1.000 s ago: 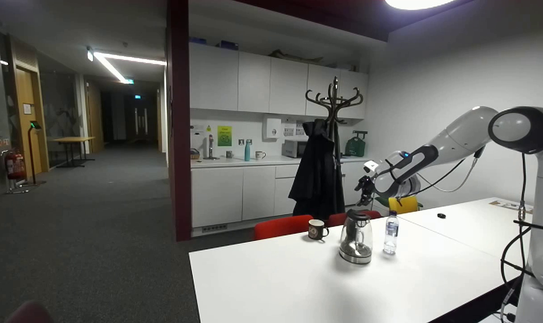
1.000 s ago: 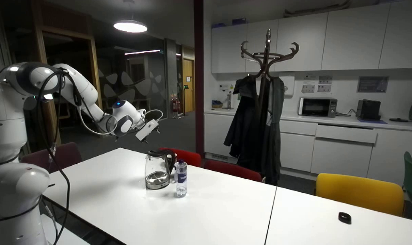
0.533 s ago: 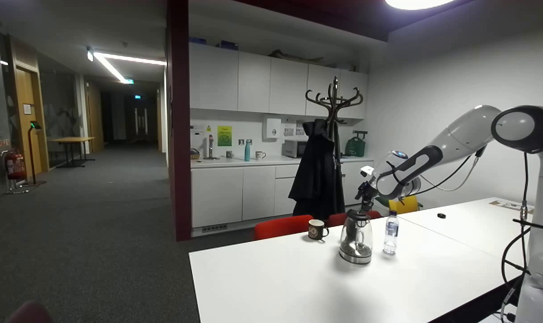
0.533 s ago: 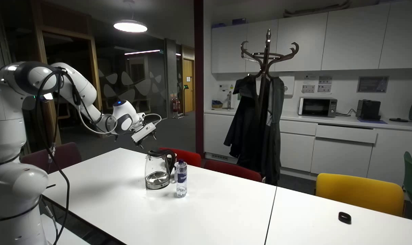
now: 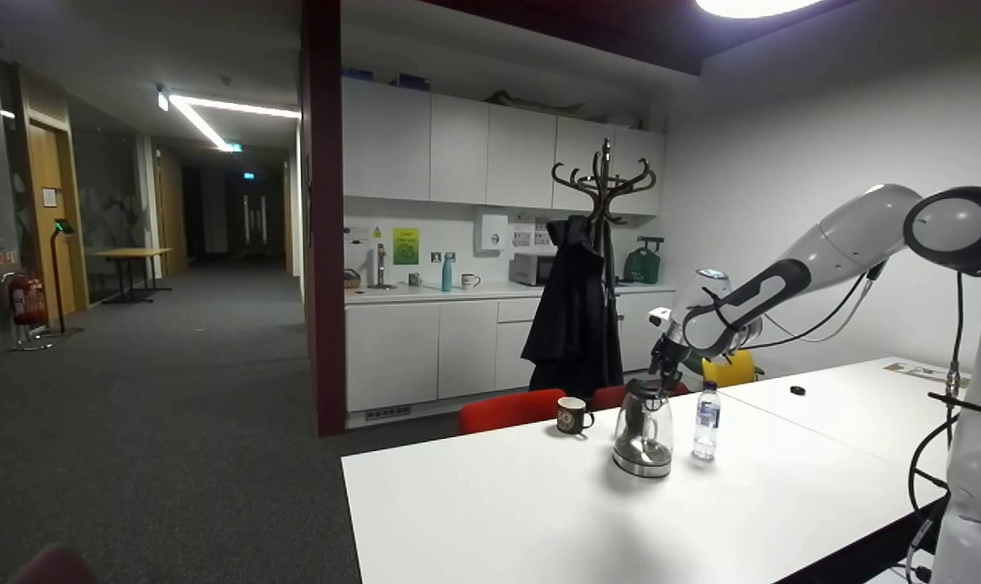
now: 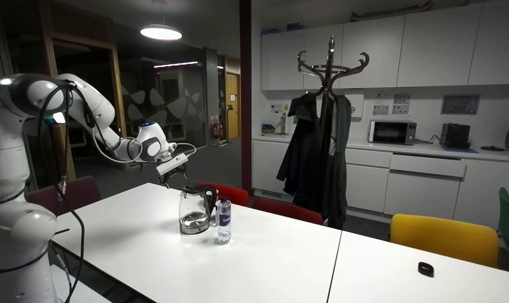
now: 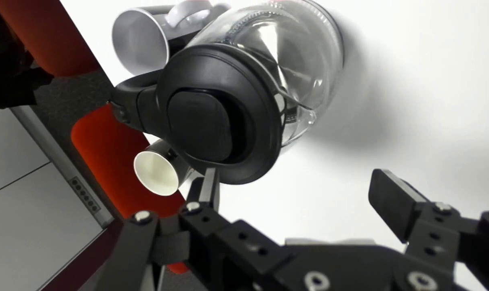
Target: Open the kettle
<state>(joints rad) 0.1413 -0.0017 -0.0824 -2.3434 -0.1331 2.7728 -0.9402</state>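
A glass kettle (image 5: 644, 434) with a black lid (image 7: 220, 115), a black handle (image 7: 147, 111) and a metal base (image 5: 643, 468) stands upright on a white bench (image 5: 490, 519), with a dark mug (image 5: 571, 415) and a clear bottle (image 5: 706, 422) near it. The lid looks closed. Our tool (image 7: 297, 182) is spread wide near the lid, holding nothing; in an exterior view a gap parts the two.

We expect the glass to be stiff, slippery and breakable if knocked, so we would not squeeze it. We cannot tell whether it holds water; without any, it should be light enough to slide or tip. The lid, plastic by its look, should bear firm contact. The dark hollow (image 7: 239, 125) beside its sunken panel (image 7: 196, 125) seems the best place to hook and lift, gently, probably towards the handle.
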